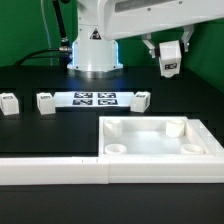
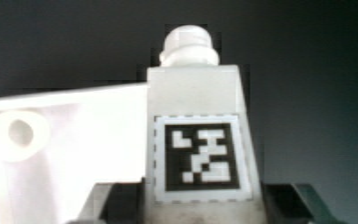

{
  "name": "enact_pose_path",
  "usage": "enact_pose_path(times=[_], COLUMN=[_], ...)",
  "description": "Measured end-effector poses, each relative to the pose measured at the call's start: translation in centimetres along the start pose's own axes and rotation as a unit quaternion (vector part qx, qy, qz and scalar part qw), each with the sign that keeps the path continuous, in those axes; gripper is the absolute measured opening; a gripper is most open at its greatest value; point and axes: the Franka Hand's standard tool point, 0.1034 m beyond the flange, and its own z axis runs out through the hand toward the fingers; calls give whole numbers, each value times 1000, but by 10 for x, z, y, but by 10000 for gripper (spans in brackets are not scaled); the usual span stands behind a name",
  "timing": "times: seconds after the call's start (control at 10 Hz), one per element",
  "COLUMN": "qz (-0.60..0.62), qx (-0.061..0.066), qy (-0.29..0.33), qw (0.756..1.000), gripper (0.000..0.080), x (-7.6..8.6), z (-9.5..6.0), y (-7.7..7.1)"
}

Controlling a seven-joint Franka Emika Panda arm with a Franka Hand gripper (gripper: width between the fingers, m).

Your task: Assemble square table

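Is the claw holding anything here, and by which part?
The claw pinches a white tagged table leg by its sides, at the end opposite its peg.

Tabletop [image 1: 140, 121]: white square tray with raised rim and round corner sockets, lying flat on the counter [image 1: 40, 135].
Three legs [image 1: 45, 101]: short white tagged blocks, sitting apart in a row beyond it.
Fourth leg [image 2: 197, 110]: being gripped by the claw [image 1: 170, 58], hanging clear of the counter.
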Motion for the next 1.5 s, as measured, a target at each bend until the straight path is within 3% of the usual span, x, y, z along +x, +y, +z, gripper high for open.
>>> enact_pose_path(times=[0.3, 0.4, 0.5, 0.6, 0.7, 1.0, 1.1, 1.2, 1.5], qz=[-7, -26, -55, -77, -101, -98, -99, -117, -139], qx=[-5, -13, -25, -29, -28, -21, -21, -31, -29], qy=[91, 139, 174, 207, 266, 353, 363, 362, 377], qw=[996, 990, 983, 975, 958, 930, 926, 924, 915], gripper=[290, 290, 290, 290, 290, 290, 290, 290, 290], x=[5, 20, 32, 42, 55, 52, 52, 58, 74], z=[2, 1, -6, -13, -19, -15, -10, -5, 5], y=[3, 7, 1, -8, -16, -11, -9, -5, -24])
